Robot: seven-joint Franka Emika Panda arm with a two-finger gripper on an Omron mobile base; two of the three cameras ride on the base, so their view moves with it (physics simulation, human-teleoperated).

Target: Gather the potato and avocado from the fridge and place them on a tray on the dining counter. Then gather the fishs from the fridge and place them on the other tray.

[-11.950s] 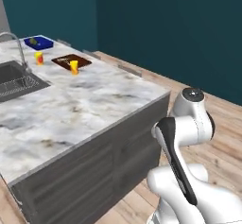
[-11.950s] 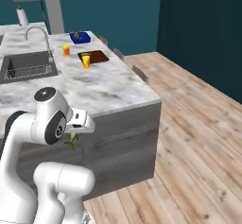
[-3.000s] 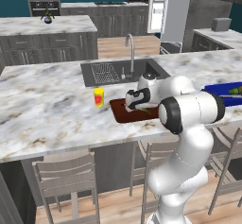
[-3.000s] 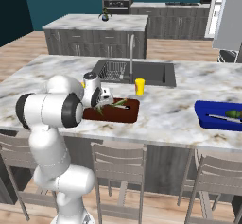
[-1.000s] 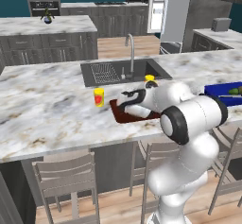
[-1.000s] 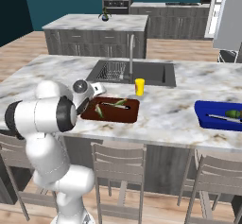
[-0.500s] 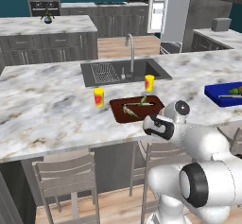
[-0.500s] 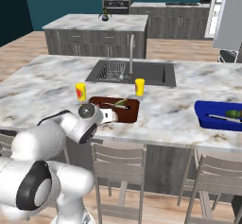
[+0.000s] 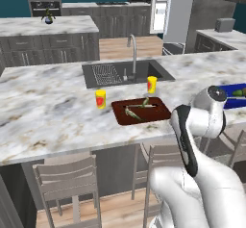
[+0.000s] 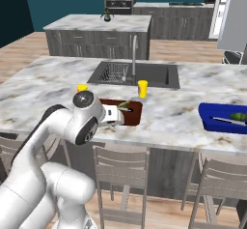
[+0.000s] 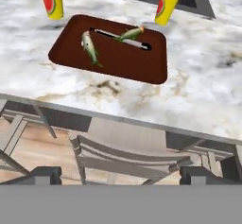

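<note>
The arm had drawn back from the counter since a second before, its gripper [image 11: 120, 173] spread wide and empty above a chair [image 11: 127, 154]. Both fish [image 11: 90, 48] lay on the brown tray [image 11: 142, 64], that step apparently done. Farther off, the blue tray [image 10: 224, 119] held an avocado [image 10: 238, 116]; the potato was hard to make out.

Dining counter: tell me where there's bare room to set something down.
The counter lies bare left of the left yellow cup, and between the brown tray and the blue tray. It is crowded around the brown tray: two fish inside, a cup at each far corner, the sink behind.
</note>
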